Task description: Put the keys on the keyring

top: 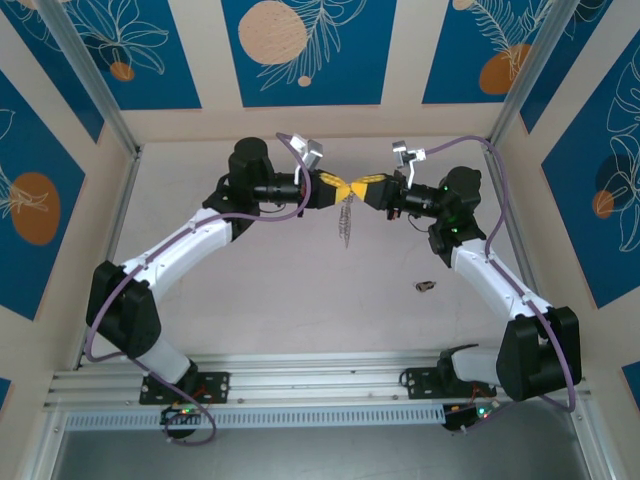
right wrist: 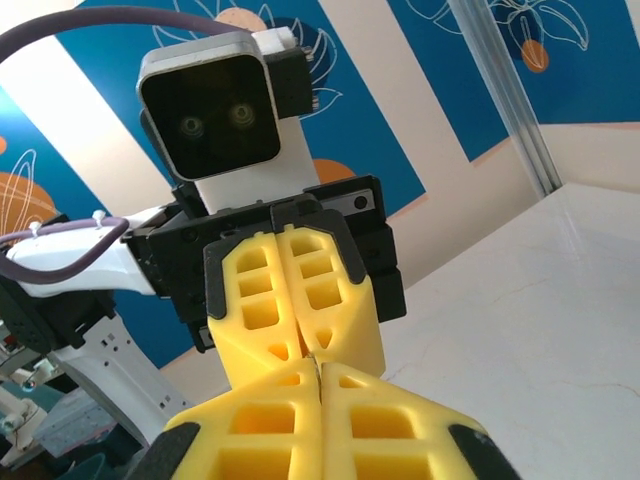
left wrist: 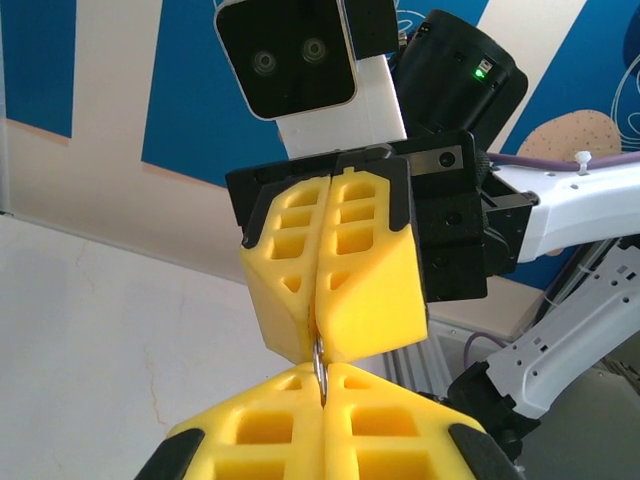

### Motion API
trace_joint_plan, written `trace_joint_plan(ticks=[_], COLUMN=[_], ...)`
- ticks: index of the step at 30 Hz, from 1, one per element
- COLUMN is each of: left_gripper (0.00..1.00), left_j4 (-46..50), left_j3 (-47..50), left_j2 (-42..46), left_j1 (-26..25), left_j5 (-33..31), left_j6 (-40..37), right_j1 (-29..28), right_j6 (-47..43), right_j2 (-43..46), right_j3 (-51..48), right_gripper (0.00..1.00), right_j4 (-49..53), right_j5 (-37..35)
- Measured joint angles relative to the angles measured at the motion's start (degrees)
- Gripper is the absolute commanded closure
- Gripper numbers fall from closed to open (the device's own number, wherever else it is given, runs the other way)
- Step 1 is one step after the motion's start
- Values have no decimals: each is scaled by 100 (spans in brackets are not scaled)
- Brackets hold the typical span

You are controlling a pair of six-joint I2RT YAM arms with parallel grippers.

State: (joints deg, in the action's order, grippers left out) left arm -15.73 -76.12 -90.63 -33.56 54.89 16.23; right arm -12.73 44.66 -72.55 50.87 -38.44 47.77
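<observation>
My left gripper (top: 342, 188) and right gripper (top: 358, 189) meet tip to tip above the middle of the table, both shut. In the left wrist view a thin silvery ring of the keyring (left wrist: 320, 362) is pinched in the seam of my left gripper (left wrist: 323, 390) and runs up into the shut right gripper (left wrist: 318, 335). From above, the rest of the keyring (top: 347, 220) hangs below the two tips as a grey, fringed strand. A tiny key (top: 425, 286) with a dark head lies on the table, near the right arm's forearm, apart from both grippers.
The pale table (top: 270, 300) is walled by blue patterned panels (top: 310, 50) at the back and sides. An aluminium rail (top: 320, 385) carrying both arm bases runs along the near edge.
</observation>
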Motion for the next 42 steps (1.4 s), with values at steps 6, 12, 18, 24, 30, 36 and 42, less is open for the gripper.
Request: trace_joint_plan(ticks=[6, 12, 18, 24, 30, 36, 42], left_gripper=[100, 100, 100, 100, 100, 100, 100], left_j4=[140, 398, 608, 597, 581, 570, 570], left_j3=[48, 219, 417, 695, 761, 761, 761], left_j2=[48, 203, 374, 442, 442, 442, 442], left_j1=[-61, -63, -63, -63, -63, -66, -63], left_j5=[-378, -861, -1320, -1585, -1652, -1663, -1661], left_j6=[-328, -627, -876, -935, -981, -1045, -1064], right_j1=[612, 1246, 1351, 1351, 1239, 848, 750], right_j6=[623, 973, 479, 350, 350, 466, 802], right_j2=[116, 538, 940, 1051, 782, 76, -352], right_j3=[-195, -376, -2, -111, -688, -863, -933], right_gripper=[44, 43, 44, 47, 50, 50, 50], right_j4=[260, 1397, 4380, 6505, 7346, 7486, 7514], right_j5=[-551, -997, -2140, -3528, -4194, -4640, -5071])
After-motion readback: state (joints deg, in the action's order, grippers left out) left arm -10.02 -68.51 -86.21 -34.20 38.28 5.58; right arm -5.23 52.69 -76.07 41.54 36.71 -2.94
